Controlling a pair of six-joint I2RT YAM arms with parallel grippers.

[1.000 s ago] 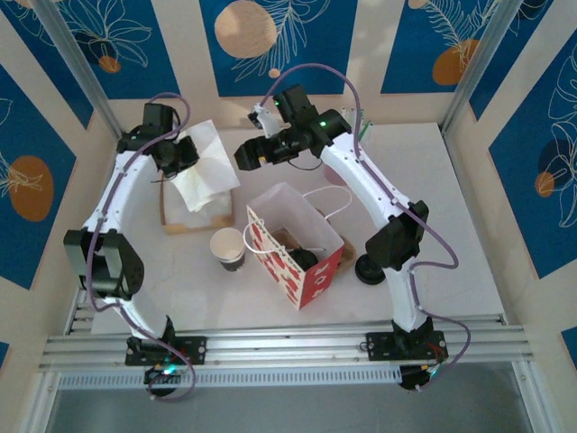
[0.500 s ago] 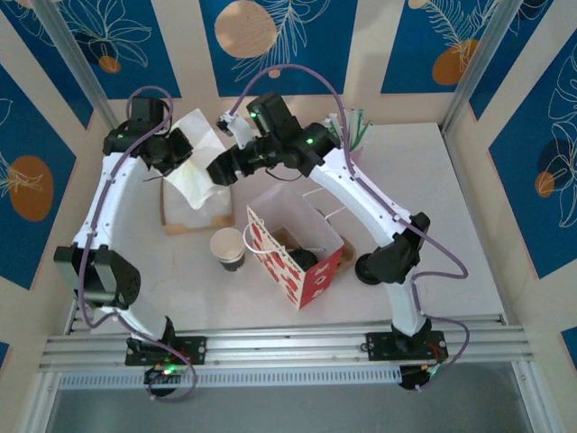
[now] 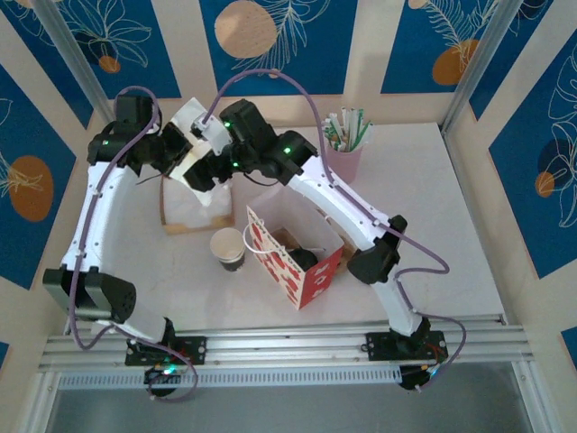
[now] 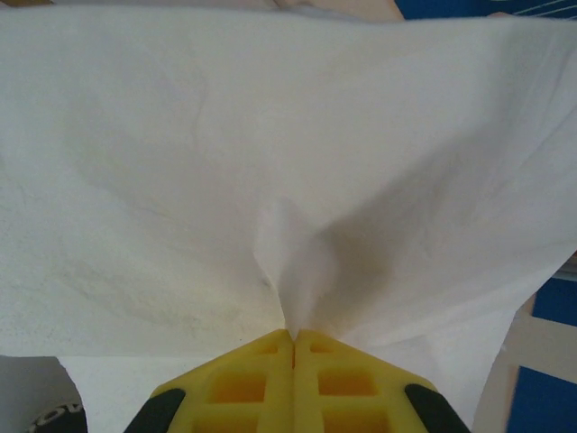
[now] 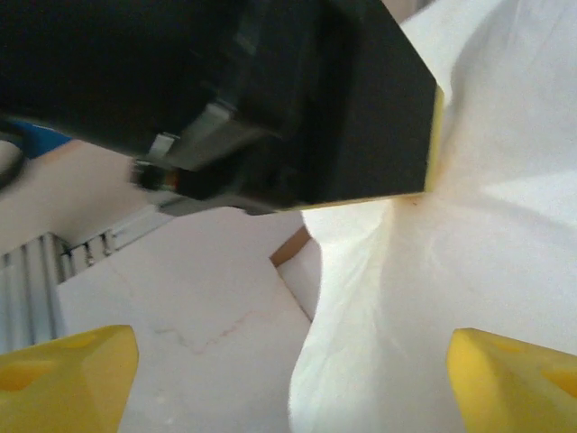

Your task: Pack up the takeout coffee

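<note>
The takeout coffee (image 3: 227, 247), a small off-white paper cup, stands upright on the table just left of the red-and-white paper bag (image 3: 297, 257). Neither gripper is near it. My left gripper (image 3: 180, 150) is raised at the back left, shut on a white napkin (image 3: 191, 117); in the left wrist view the yellow fingertips (image 4: 293, 336) pinch a fold of the napkin (image 4: 270, 162). My right gripper (image 3: 201, 171) is open right beside it. The hanging napkin (image 5: 451, 271) lies between its spread fingers (image 5: 68, 374), under the left gripper's black body (image 5: 270, 90).
A brown tray (image 3: 171, 216) with a stack of white napkins lies below the two grippers. A pink cup of wrapped straws (image 3: 345, 149) stands at the back. The bag stands open with dark items inside. The right arm arches over the bag.
The right arm has swung left until its open gripper sits by the left gripper and the napkin. The left gripper has lifted the napkin up and to the back left.
</note>
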